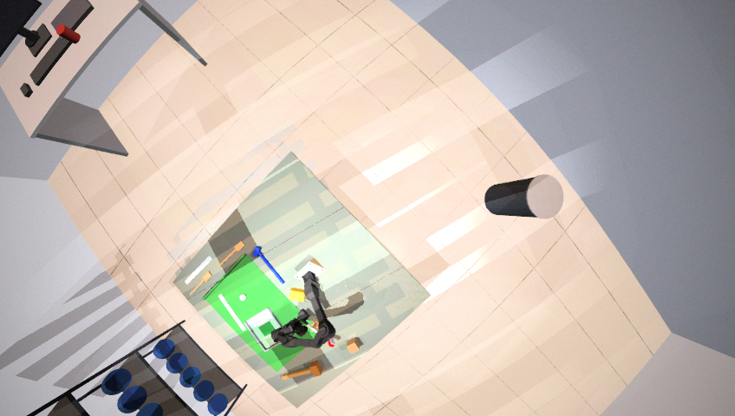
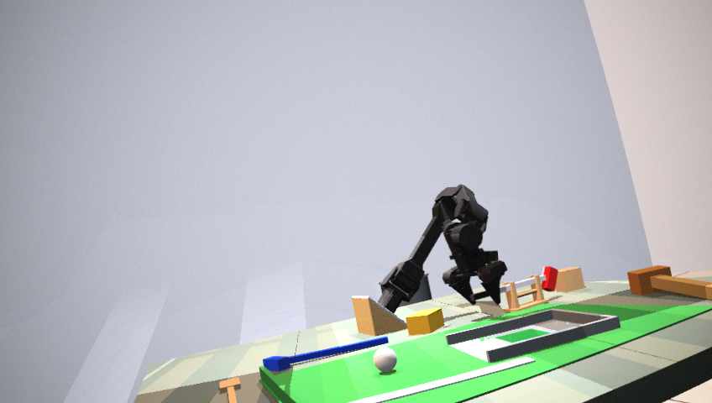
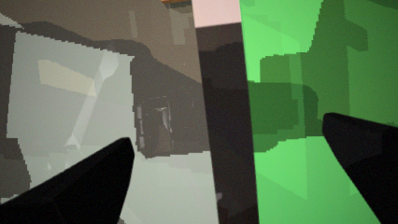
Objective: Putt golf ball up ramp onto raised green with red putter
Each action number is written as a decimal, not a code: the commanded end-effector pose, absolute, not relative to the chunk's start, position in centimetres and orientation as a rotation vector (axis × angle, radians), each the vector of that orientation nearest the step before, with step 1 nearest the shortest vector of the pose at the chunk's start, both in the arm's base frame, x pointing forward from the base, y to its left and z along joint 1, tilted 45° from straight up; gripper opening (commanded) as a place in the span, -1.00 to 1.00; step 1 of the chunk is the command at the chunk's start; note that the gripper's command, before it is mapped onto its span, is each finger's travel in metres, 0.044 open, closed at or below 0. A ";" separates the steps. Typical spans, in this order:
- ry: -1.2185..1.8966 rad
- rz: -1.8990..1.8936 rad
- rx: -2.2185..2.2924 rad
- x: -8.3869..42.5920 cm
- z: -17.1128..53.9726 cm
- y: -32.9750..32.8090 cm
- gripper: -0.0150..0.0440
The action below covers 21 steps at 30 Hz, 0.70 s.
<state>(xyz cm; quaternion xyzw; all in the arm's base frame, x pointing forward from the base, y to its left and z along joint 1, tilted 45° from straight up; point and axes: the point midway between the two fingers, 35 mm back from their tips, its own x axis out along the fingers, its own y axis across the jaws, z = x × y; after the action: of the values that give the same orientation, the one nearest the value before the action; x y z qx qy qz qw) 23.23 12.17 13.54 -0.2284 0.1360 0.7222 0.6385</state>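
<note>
The red putter [image 2: 549, 278] [image 3: 229, 117] rests on a small wooden stand [image 2: 526, 298], with its red head at the right in the exterior view and its dark grip reaching left. My gripper [image 2: 485, 301] [image 3: 227, 134] is open and points down at the grip end. In the wrist view the dark grip runs lengthwise between the two spread fingers, touching neither. The white golf ball [image 1: 243, 297] [image 2: 384, 359] sits on the green mat [image 1: 242, 270]. The raised green [image 2: 524, 335] lies inside dark grey walls, with a white ramp [image 2: 479, 347] on the ball's side.
A blue club [image 1: 270, 266] [image 2: 339, 349], a yellow block [image 1: 296, 295] [image 2: 424, 321] and a wooden wedge [image 2: 369, 316] lie near the arm's base. A wooden block [image 1: 353, 344] [image 2: 569, 280] stands beyond the red head. An orange mallet [image 1: 304, 371] [image 2: 649, 280] lies farther out. A white strip [image 1: 231, 311] crosses the mat.
</note>
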 end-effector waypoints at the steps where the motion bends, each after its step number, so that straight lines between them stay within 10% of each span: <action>1: 0.310 1.649 -0.513 23.1 13.1 12.7 1.00; 4: 0.310 1.649 -0.513 23.1 12.9 12.9 1.00; 21: 0.310 1.649 -0.521 23.2 13.2 12.6 -0.45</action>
<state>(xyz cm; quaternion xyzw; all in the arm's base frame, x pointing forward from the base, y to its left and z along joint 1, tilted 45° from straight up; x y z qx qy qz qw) 23.15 12.65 13.13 -0.2275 0.1362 0.7229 0.6380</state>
